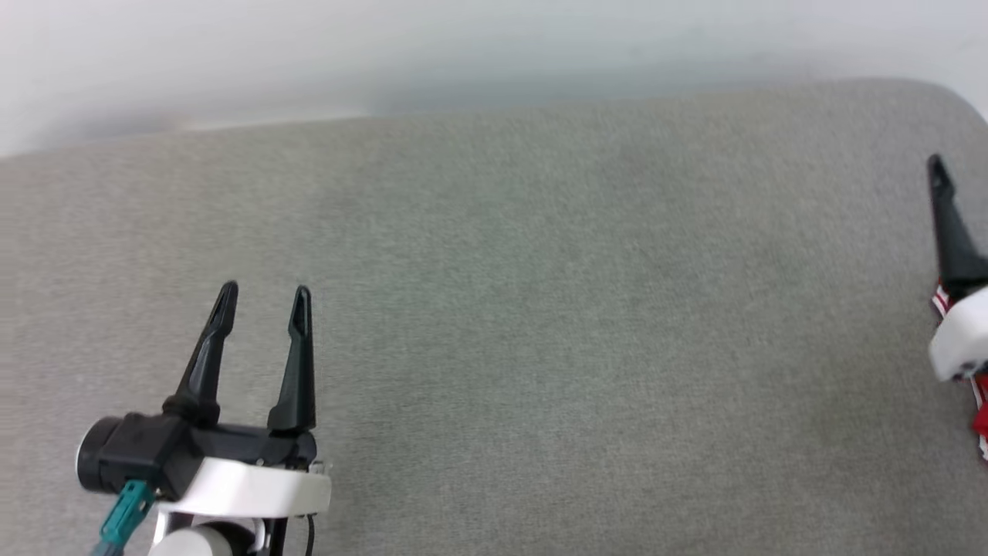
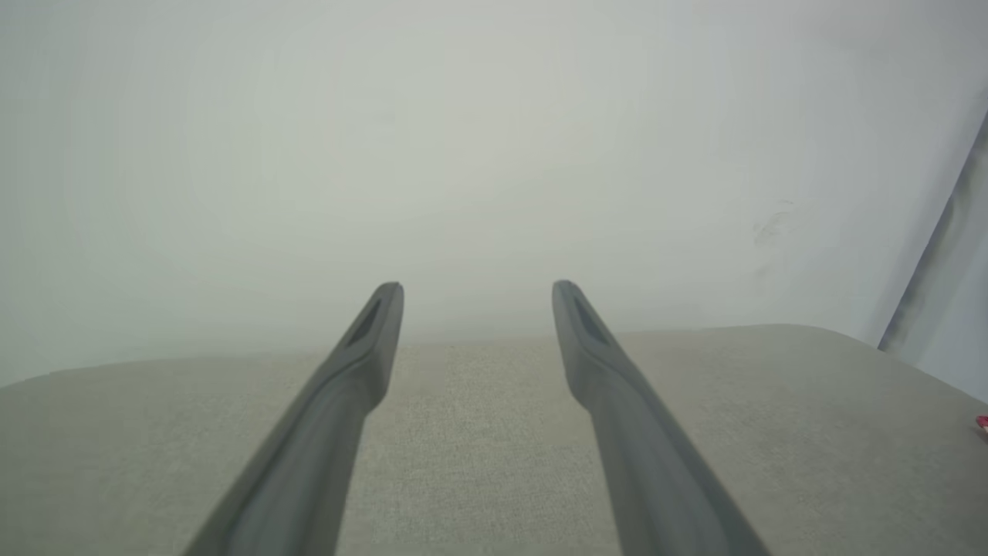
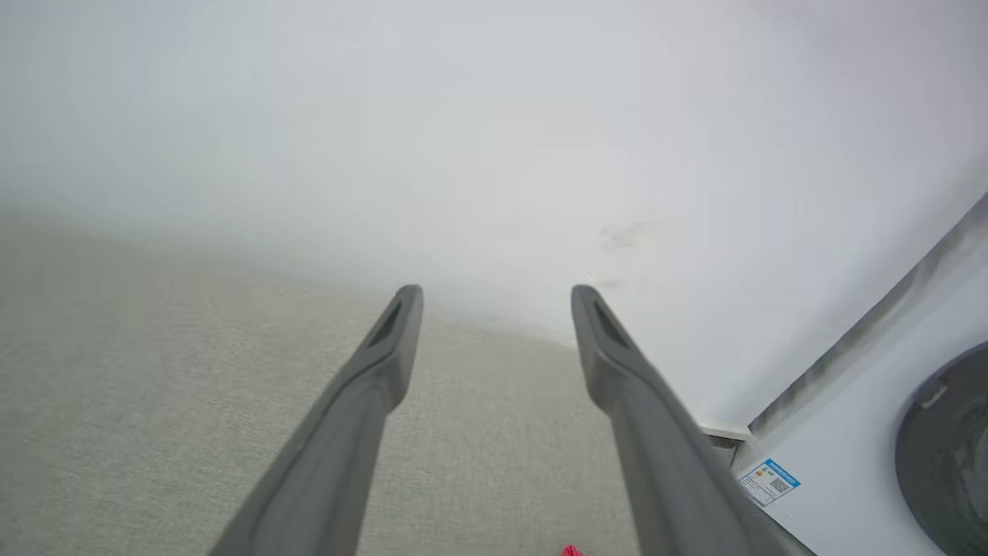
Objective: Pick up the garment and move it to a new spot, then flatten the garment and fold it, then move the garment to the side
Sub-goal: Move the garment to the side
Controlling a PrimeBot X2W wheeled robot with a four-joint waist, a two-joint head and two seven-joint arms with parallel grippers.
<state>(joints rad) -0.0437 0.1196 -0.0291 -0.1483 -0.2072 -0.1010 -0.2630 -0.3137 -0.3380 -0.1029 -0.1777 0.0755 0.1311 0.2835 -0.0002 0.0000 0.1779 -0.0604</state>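
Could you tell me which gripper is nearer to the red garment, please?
Right. The right gripper is well above the garment at the right edge of the grey surface; the left gripper is far off, toward the surface's left side.

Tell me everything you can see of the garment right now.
Little of the garment shows: a slip of bright red fabric with red-white striped trim at the head view's right edge, lying on the grey upholstered surface partly beneath the right gripper. That gripper's fingers stand open with nothing between them. Whether the garment is folded cannot be told; the wrist does not touch it.
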